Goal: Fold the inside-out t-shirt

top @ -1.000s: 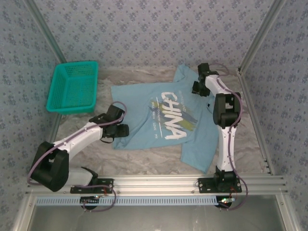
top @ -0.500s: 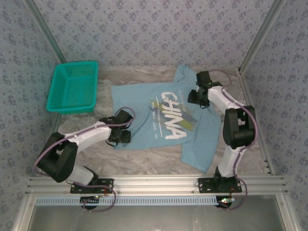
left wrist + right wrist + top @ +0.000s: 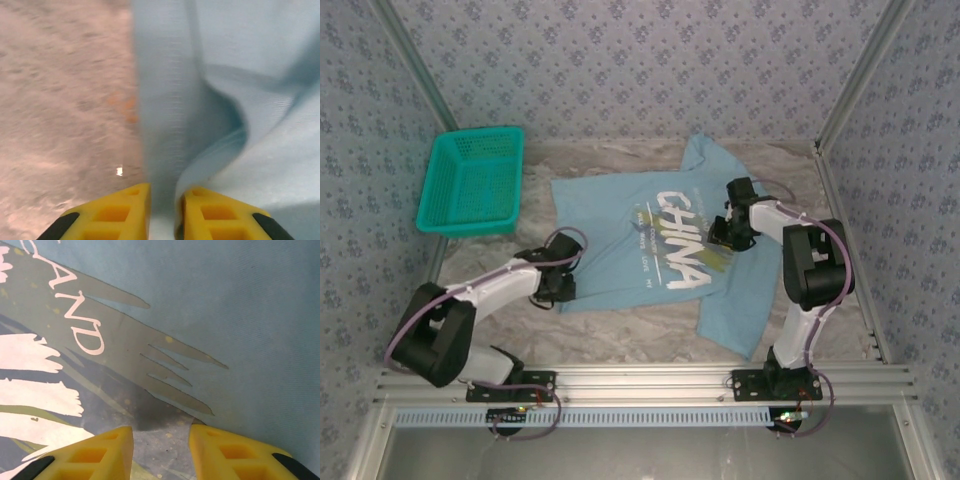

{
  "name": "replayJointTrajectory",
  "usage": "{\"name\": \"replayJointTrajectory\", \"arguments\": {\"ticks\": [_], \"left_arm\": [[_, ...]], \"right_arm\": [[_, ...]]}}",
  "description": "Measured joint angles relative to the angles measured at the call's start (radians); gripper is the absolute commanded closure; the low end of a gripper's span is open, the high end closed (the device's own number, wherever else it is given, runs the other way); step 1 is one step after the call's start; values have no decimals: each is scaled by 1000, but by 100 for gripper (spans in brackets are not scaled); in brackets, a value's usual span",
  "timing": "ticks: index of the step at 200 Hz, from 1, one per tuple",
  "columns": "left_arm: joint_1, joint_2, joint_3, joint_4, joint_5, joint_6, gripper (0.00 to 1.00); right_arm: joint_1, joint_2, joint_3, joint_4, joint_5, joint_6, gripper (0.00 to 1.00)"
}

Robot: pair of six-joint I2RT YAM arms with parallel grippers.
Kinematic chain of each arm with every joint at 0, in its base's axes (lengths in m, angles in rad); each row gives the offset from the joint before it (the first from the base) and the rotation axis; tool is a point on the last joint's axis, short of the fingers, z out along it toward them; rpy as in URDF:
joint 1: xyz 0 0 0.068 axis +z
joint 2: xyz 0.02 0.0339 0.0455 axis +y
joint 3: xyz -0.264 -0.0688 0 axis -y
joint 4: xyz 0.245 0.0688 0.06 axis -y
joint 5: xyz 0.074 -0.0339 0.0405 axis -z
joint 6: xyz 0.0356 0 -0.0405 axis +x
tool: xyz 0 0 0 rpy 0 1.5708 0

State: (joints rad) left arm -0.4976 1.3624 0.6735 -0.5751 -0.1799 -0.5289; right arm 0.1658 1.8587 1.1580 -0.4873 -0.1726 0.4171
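The light blue t-shirt (image 3: 640,240) lies spread flat on the table with a large white "CHINA" print facing up. My left gripper (image 3: 563,285) sits at its near-left hem corner. In the left wrist view the yellow fingers (image 3: 125,210) are part open at a raised fold of the shirt's edge (image 3: 165,125). My right gripper (image 3: 725,232) is low over the right end of the print. In the right wrist view its jaws (image 3: 161,432) stand open, with the printed cloth (image 3: 150,355) lying flat beneath the gap.
A teal mesh basket (image 3: 472,182) stands at the far left, apart from the shirt. Bare marbled tabletop (image 3: 630,325) lies between the shirt and the near aluminium rail (image 3: 650,380). Patterned walls enclose the table on three sides.
My left gripper slid to the shirt's near-left hem and partly closed, not yet gripping the cloth. My right gripper moved from the far sleeve down to the right end of the print.
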Motion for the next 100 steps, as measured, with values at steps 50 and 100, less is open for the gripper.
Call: {"name": "replayJointTrajectory", "arguments": {"ticks": [50,100], "left_arm": [[96,-209,-56,-27,-23,-28,68],[-24,-284,-56,24,82,-32,43]], "right_arm": [[-5,0,-2,4,0,2,64],[-4,-2,-2,3,0,2,64]]}}
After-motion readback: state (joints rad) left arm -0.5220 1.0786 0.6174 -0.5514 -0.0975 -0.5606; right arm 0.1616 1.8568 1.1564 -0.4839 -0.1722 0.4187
